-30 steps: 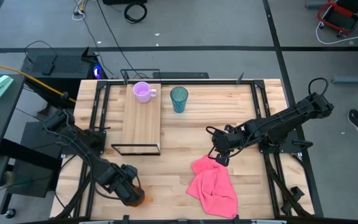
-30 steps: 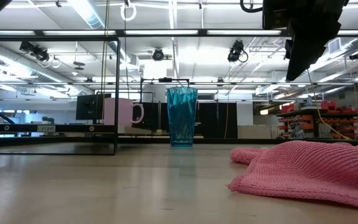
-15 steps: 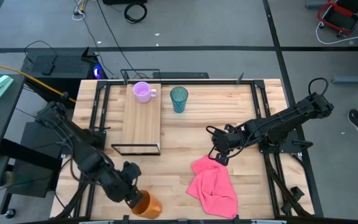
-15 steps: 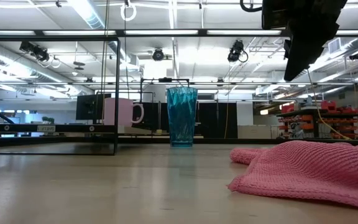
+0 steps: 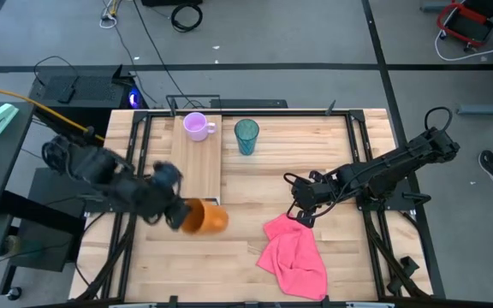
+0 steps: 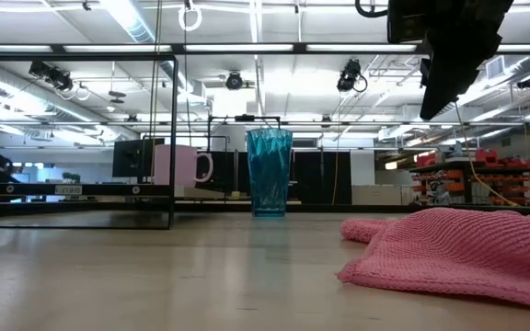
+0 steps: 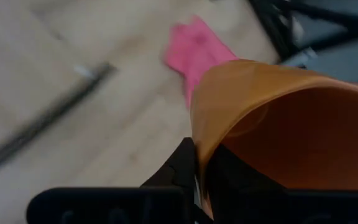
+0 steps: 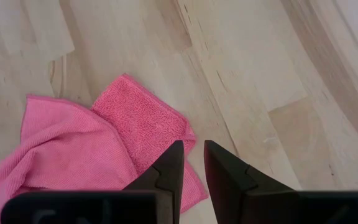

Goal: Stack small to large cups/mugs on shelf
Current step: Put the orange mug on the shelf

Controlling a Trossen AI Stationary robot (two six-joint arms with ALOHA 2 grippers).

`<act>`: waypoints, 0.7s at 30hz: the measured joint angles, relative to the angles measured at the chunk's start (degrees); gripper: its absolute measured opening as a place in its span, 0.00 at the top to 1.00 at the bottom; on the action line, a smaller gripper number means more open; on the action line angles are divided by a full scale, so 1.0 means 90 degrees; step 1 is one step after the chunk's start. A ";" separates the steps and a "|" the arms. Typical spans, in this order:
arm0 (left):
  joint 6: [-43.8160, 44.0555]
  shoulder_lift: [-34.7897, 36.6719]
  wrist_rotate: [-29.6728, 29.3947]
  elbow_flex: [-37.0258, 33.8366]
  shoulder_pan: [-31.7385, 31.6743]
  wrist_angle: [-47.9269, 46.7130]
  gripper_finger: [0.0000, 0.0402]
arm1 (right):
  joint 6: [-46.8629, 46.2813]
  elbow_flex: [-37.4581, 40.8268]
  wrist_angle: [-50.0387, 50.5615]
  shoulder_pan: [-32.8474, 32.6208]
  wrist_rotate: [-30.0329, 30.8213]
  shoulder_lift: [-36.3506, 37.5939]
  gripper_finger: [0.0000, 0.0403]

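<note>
left gripper (image 5: 176, 214): pinching the orange mug (image 5: 204, 217) by its rim, held beside the shelf (image 5: 196, 162)
right gripper (image 5: 304, 214): slightly spread, above the pink cloth (image 5: 296, 255)

Your table (image 5: 332, 137) carries the shelf (image 5: 195, 167), a teal tumbler (image 5: 246, 136) just beside it, and a pink cloth (image 5: 295, 255) near the front. On the shelf's far end stands the purple mug (image 5: 197, 127).
</note>
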State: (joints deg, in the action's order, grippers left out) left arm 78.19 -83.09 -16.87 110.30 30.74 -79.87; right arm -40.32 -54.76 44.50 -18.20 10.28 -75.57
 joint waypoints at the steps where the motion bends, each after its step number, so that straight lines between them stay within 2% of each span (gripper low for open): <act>1: 0.0000 0.0000 -0.0048 0.0172 -0.0155 -0.0348 0.94 | 0.0000 0.0000 0.0001 0.0001 0.0000 0.0000 0.82; 4: -0.0015 -0.0001 -0.0140 0.0501 -0.0696 -0.1241 0.94 | 0.0000 0.0000 0.0000 0.0000 0.0000 0.0000 0.82; 7: -0.0449 0.0059 -0.0167 0.0522 -0.1416 -0.0972 0.94 | 0.0000 0.0000 -0.0008 0.0000 0.0000 0.0000 0.82; 15: -0.1611 -0.0026 -0.0053 0.0517 -0.3289 -0.1157 0.94 | -0.0070 0.0000 -0.0022 0.0000 0.0000 0.0000 0.82; 21: -0.2687 -0.0136 0.0756 0.0507 -0.4601 -0.1150 0.94 | -0.0073 -0.0002 -0.0027 0.0000 0.0000 0.0000 0.82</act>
State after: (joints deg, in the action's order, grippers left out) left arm 54.01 -84.31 -10.06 114.86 -10.66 -90.22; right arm -40.97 -54.78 44.25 -18.20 10.28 -75.57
